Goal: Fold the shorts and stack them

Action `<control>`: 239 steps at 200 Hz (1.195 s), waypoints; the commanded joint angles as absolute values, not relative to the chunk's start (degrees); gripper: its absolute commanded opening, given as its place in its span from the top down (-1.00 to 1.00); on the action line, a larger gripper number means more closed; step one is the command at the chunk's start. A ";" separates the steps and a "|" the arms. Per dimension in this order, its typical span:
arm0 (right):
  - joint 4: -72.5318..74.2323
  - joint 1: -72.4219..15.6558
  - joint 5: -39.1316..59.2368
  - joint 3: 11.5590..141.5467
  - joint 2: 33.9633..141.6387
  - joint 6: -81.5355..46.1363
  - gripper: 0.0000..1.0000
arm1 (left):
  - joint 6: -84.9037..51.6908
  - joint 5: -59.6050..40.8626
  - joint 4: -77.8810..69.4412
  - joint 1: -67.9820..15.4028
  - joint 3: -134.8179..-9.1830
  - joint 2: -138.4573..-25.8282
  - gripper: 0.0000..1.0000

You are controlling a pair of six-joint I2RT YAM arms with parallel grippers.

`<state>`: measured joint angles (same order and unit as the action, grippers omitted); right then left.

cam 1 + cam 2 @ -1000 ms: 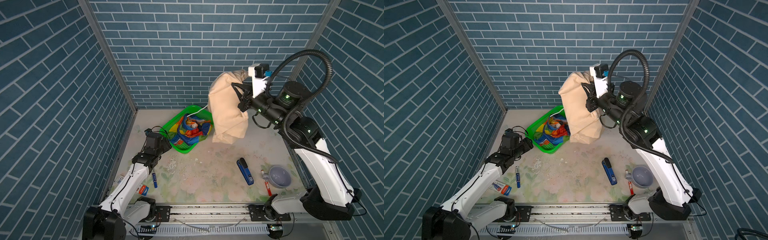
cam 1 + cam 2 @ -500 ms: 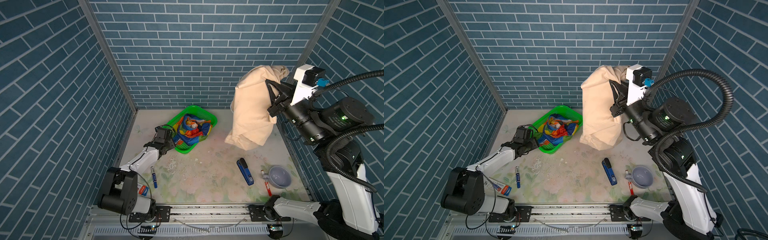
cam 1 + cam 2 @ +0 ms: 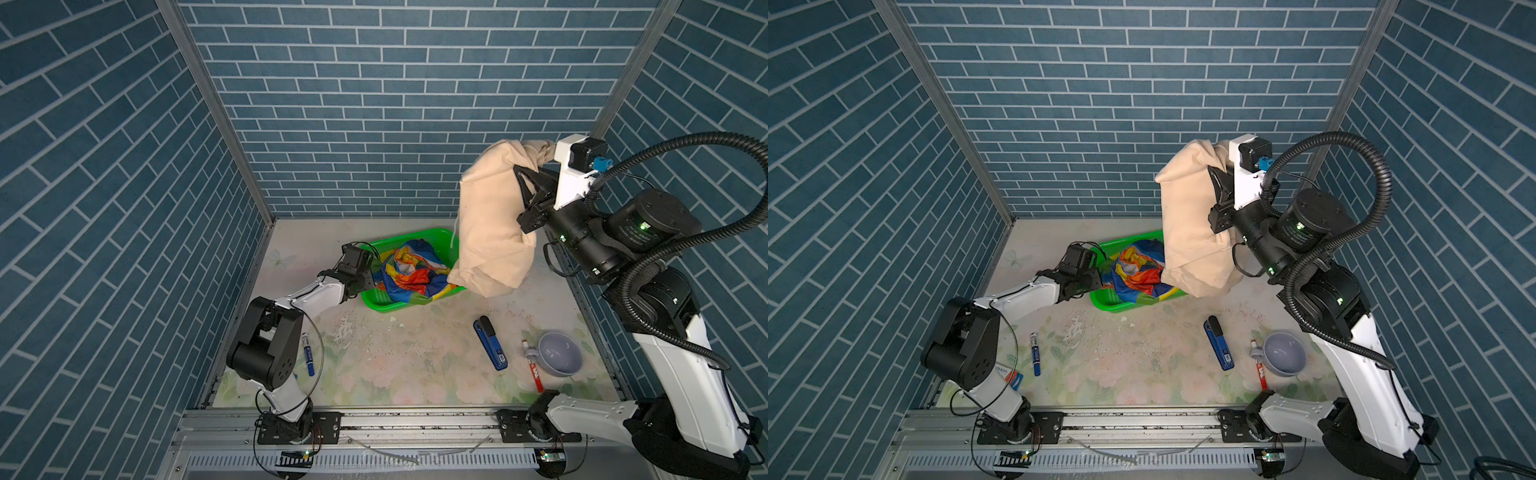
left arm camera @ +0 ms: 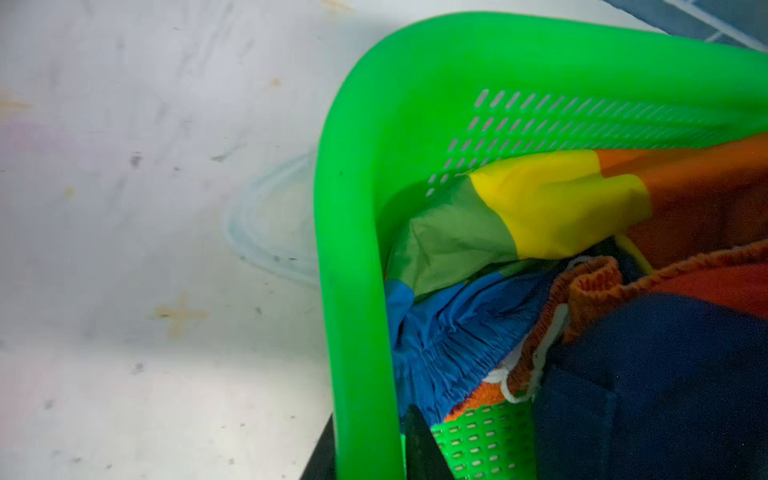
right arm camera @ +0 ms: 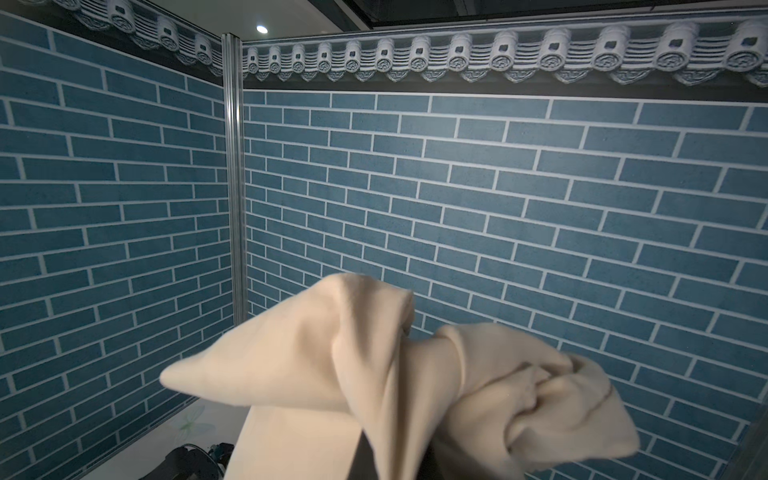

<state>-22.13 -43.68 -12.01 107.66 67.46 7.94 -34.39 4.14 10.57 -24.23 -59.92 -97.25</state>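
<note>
- Left arm stretches low over the table (image 3: 395, 361). The left gripper (image 3: 365, 279) meets the green basket (image 3: 382, 305) at its rim, its jaws narrow, 1 finger (image 4: 419, 449) pressed to each side.
- Right arm rears high. The right gripper (image 3: 524, 176) is clamped on the beige shorts (image 3: 490, 232), which dangle beside the basket.
- Rainbow shorts (image 3: 411, 274) lie crumpled in the basket.

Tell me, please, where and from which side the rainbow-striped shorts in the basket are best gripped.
Grip the rainbow-striped shorts by the orange-red waistband, which bunches into a raised ridge. Come from above: the green basket walls them in, so probably only the top is open.
</note>
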 commanded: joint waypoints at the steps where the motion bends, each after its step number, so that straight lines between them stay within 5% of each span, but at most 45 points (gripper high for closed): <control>1: -16.83 -43.88 -12.31 106.83 65.87 8.89 1.00 | -34.37 1.92 12.81 -27.61 -62.27 -100.15 0.56; 119: -13.89 -43.86 -14.31 100.11 63.70 10.66 1.00 | -45.60 5.48 18.72 -39.07 -87.15 -118.94 0.80; 153: -12.48 -43.85 -14.22 97.56 62.91 11.83 1.00 | -48.26 3.53 19.02 -42.50 -94.93 -125.13 0.66; 200: -11.01 -43.77 -15.34 94.45 62.67 13.23 1.00 | -49.69 -2.82 16.61 -46.55 -104.97 -132.96 0.13; 239: -10.00 -43.79 -13.60 94.13 63.61 12.74 1.00 | -49.31 -2.10 15.04 -45.75 -100.64 -127.59 -0.07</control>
